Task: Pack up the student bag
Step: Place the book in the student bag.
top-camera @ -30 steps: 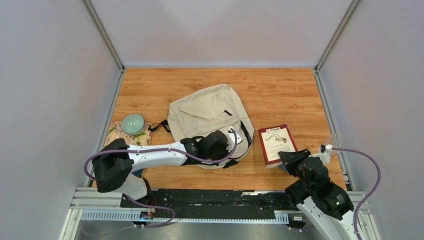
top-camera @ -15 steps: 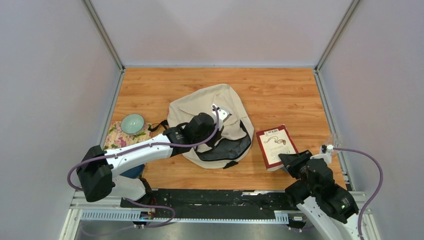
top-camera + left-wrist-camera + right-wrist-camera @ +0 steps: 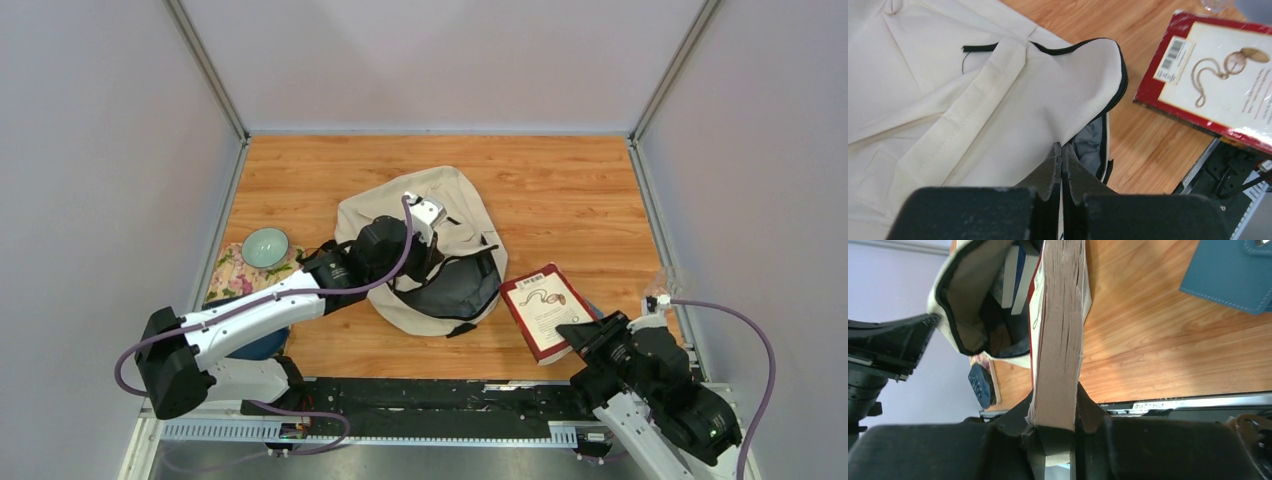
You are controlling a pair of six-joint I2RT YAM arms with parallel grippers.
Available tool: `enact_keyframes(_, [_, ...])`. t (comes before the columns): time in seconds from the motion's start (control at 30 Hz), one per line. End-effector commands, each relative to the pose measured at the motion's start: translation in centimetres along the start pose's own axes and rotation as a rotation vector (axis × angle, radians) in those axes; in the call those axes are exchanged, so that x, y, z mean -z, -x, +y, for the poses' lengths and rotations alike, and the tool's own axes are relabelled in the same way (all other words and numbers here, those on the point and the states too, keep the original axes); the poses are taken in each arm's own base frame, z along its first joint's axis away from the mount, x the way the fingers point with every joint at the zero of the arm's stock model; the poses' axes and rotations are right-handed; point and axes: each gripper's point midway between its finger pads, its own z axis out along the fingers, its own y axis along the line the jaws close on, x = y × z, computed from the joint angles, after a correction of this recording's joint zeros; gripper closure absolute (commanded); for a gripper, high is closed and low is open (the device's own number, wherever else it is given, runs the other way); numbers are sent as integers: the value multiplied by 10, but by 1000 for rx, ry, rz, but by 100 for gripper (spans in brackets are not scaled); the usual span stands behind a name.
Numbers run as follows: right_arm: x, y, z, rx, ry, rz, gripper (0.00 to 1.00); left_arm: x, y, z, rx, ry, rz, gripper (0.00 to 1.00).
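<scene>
— So, why is the mouth of the student bag (image 3: 460, 195), the large cream-beige soft fabric backpack, being held up?
— Presumably room is being made: the zipped rim of its flap is being pinched between the pressed-together fingers of the left tool (image 3: 1062, 151), so the dark lining is being exposed.
— And the red-covered paperback book (image 3: 540, 310)?
— It is being clamped by one edge in the right tool (image 3: 1055, 407), above the orange wooden worktop (image 3: 570, 190), seemingly for sliding in.
— Where is the student bag lying relative to that tool?
— Left of it and farther back, near but apart, its opening being faced by the book.
</scene>
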Motion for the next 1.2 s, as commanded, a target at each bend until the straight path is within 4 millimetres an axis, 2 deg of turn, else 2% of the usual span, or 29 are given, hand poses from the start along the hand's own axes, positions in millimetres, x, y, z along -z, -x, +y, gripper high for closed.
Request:
enact_keyframes(0.0, [9,-22,32,5,214,120,100,20,64,-28,1,-128,-221,100])
enact_keyframes(0.03, [6,-23,46,-8,272,126,100,23,65,-29,-3,-136,-225,100])
enact_keyframes(0.07, [-5,-30,43,-18,266,155,100,25,72,-33,-9,-157,-252,100])
enact_keyframes(0.13, [-11,-31,59,-49,339,165,100,31,78,-35,-11,-171,-277,100])
enact_keyframes(0.2, [-22,-34,64,-64,367,175,100,33,78,-37,-19,-183,-283,100])
enact_keyframes(0.23, [-21,-30,79,-71,438,158,100,34,79,-38,-20,-187,-287,100])
enact_keyframes(0.27, [-22,-30,85,-92,465,166,100,35,79,-38,-19,-187,-287,100])
enact_keyframes(0.3, [-33,-34,82,-110,462,179,100,35,77,-38,-20,-189,-282,100])
enact_keyframes(0.33, [-32,-31,95,-124,524,169,100,35,77,-38,-20,-190,-282,100])
enact_keyframes(0.37, [-36,-34,99,-157,541,195,100,34,75,-38,-18,-194,-274,100])
enact_keyframes(0.4, [-46,-38,95,-174,537,207,100,34,74,-39,-18,-198,-273,100])
enact_keyframes(0.43, [-45,-36,103,-186,577,200,100,33,72,-39,-17,-200,-267,100])
enact_keyframes(0.57, [-58,-36,100,-199,547,192,100,32,70,-41,-14,-208,-257,100])
enact_keyframes(0.63, [-61,-34,105,-207,573,187,100,31,68,-41,-11,-207,-252,100])
enact_keyframes(0.77, [-75,-41,105,-219,563,221,100,31,69,-42,-2,-218,-256,100])
enact_keyframes(1.17, [-86,-42,115,-194,551,235,100,33,73,-42,6,-211,-269,100])
